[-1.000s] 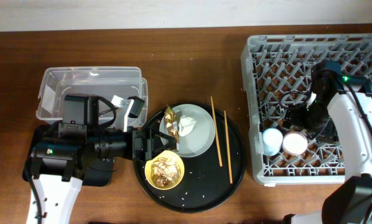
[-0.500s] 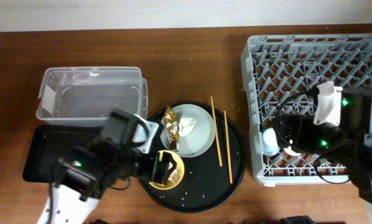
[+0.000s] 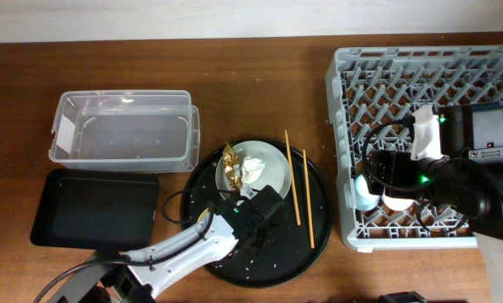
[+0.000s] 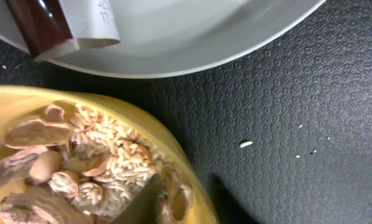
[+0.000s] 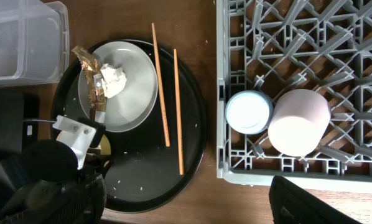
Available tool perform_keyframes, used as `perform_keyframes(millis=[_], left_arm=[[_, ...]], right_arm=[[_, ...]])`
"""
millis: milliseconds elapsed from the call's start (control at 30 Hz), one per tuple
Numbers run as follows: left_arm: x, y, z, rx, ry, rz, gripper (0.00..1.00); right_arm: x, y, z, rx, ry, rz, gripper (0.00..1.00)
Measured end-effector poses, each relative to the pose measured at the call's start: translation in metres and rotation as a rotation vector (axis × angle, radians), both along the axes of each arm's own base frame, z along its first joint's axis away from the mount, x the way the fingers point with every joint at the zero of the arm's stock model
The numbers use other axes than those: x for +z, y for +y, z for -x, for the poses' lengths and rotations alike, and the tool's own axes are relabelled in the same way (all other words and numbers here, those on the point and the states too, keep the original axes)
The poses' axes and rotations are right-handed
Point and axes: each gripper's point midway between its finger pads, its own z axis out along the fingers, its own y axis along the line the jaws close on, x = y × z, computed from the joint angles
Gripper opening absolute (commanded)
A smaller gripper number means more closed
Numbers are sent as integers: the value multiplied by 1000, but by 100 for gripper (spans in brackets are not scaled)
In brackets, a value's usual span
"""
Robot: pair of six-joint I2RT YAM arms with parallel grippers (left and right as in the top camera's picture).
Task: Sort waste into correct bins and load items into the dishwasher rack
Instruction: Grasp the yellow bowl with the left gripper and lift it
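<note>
Likely the stiff yellow bowl [image 4: 24, 106] of loose scraps [image 4: 80, 168] needs a level rim hold, though whether the left hand [image 4: 183, 202] grips it I cannot tell.

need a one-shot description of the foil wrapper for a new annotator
In the overhead view, find the round black tray mid-table; the grey-green plate sits on its upper half. The foil wrapper lies along the plate's left edge, beside the white napkin. It alone is shiny gold-brown and crinkled; the napkin is a white wad.
</note>
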Motion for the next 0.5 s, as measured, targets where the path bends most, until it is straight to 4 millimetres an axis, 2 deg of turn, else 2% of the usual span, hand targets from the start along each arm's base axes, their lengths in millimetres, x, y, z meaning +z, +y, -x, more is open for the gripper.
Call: perform_keyframes(millis=[200,267,300,333,400,500], left_arm=[[11,5,-3,13,-18,-27,0],[43,-2,-3,20,-44,52,0],[69,-5,-8,36,-82,124,0],[94,4,-12,76,-117,183,1],[131,50,-20,206,-157,261,0],[152,103,-33,346,-177,361,1]], right_arm=[[0,0,0,0,0,0,83],[0,0,0,0,0,0,84],[0,0,0,0,0,0,83],[0,0,0,0,0,0,83],[0,0,0,0,0,0,84],[0,0,0,0,0,0,83]])
